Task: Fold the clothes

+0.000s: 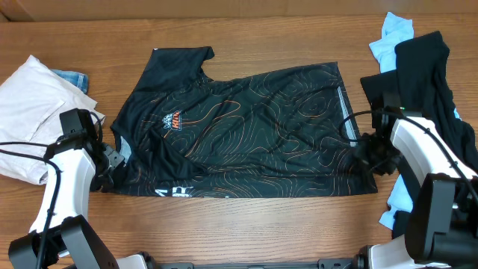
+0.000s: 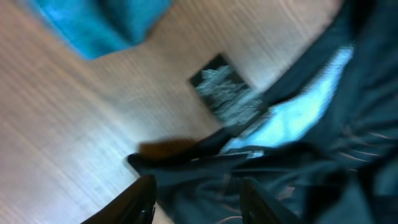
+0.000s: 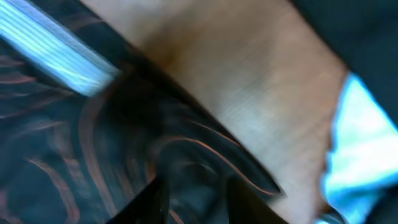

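Thin black jersey shirt [image 1: 254, 127] with faint orange contour lines, spread flat on the wood-grain table [image 1: 246, 30]. Left gripper [image 2: 198, 183]: jaws parted, rumpled shirt edge between them. Right gripper [image 3: 197, 190]: jaws narrowly parted over soft folds.

The shirt [image 1: 246, 127] lies spread flat on the middle of the table [image 1: 246, 30]. Left of the shirt, a little apart, sits a crumpled garment [image 1: 33, 104], with a smaller piece [image 1: 71, 77] tucked just behind it. Right of the shirt, near its edge, lies a heap of clothes [image 1: 426, 67] running front to back. The left gripper [image 1: 112, 159] is at the shirt's front left corner, the right gripper [image 1: 370, 155] at its right edge
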{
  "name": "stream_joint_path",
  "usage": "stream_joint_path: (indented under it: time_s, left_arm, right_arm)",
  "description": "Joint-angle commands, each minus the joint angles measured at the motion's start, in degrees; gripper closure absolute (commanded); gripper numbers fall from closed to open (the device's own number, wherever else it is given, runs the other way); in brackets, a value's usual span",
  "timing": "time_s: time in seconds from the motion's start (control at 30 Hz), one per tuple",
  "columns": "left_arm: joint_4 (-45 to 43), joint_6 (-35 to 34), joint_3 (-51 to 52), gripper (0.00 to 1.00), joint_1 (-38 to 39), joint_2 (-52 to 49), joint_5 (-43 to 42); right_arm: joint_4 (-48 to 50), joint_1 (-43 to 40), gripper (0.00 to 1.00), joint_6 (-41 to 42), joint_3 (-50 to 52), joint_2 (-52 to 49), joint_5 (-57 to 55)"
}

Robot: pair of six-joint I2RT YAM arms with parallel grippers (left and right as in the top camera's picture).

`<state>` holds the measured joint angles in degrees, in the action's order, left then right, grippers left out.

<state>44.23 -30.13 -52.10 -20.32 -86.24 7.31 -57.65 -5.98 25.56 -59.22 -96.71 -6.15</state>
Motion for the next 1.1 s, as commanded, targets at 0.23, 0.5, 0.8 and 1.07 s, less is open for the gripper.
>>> stream_joint_path:
  time_s: [0.23,0.5,0.8,1.07]
  left_arm:
    - [-8.24,12.70,-1.03,0.46,1.09,0.66,-21.20]
    - [-8.59,20.00,-14.97,0.10,11.32,-0.83,-21.70]
    - [-7.96,22.10,-35.93,0.08,12.68,-15.80,-22.43]
    - [-7.45,23.93,-52.76,0.03,12.79,-35.28,-23.91]
  right_arm:
    - [15.82,-0.15,0.57,-9.46,-0.04,1.14,13.11]
    - [16.39,-0.09,0.37,-12.39,-9.40,1.14,14.45]
    - [15.19,-0.09,0.33,-16.68,-18.69,1.11,15.96]
    - [14.23,-0.09,0.32,-16.65,-18.64,0.24,15.93]
